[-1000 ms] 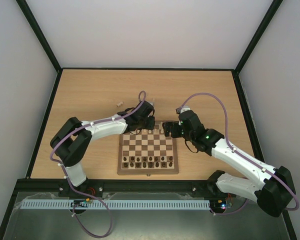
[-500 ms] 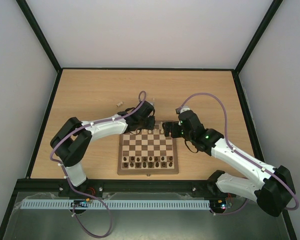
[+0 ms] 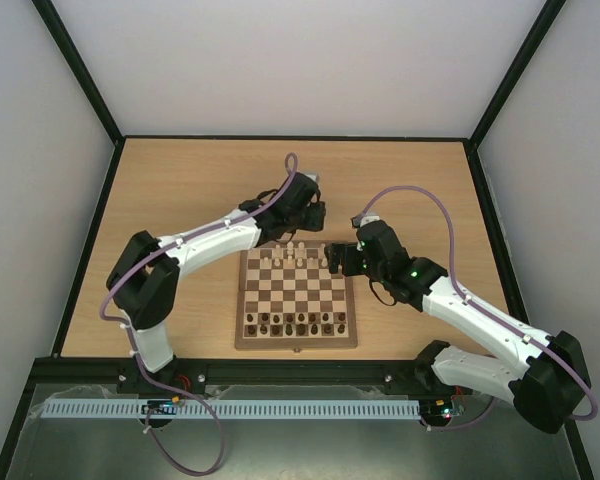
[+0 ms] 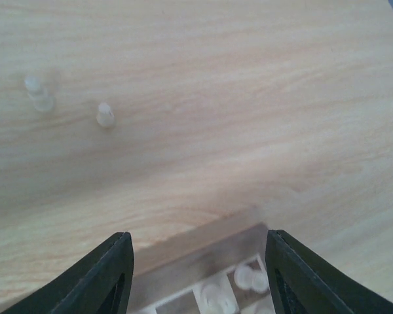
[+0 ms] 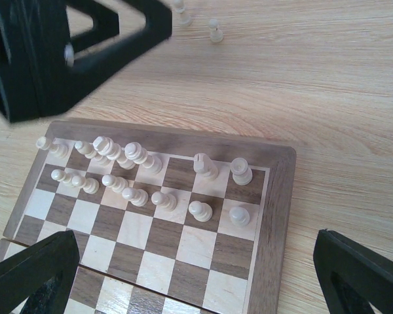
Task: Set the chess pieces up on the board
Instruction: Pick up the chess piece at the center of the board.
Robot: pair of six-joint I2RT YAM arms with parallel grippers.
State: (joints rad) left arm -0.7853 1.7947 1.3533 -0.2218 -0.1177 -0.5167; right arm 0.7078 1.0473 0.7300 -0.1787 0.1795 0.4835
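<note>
The board [image 3: 296, 298] lies between my arms. Cream chess pieces [image 5: 137, 196] partly fill its two far rows, and dark chess pieces [image 3: 295, 322] stand along the near rows. My left gripper [image 3: 312, 215] hovers just beyond the board's far edge [image 4: 203, 252], open with nothing between its fingers [image 4: 111, 275]. Two loose cream pieces [image 4: 105, 115] stand on the table ahead of it. My right gripper [image 3: 332, 260] hangs over the board's far right corner, open wide and holding nothing. In the right wrist view the left gripper [image 5: 72, 52] shows at top left.
The two loose cream pieces [image 3: 239, 205] stand on the light wood table left of the left gripper. Black frame rails and white walls enclose the table [image 3: 430, 190]. The arms' purple cables [image 3: 420, 195] arc above the far half.
The left gripper has opened, left a cream piece on the far row, and drawn back up and away from the board. The right arm stays still.
</note>
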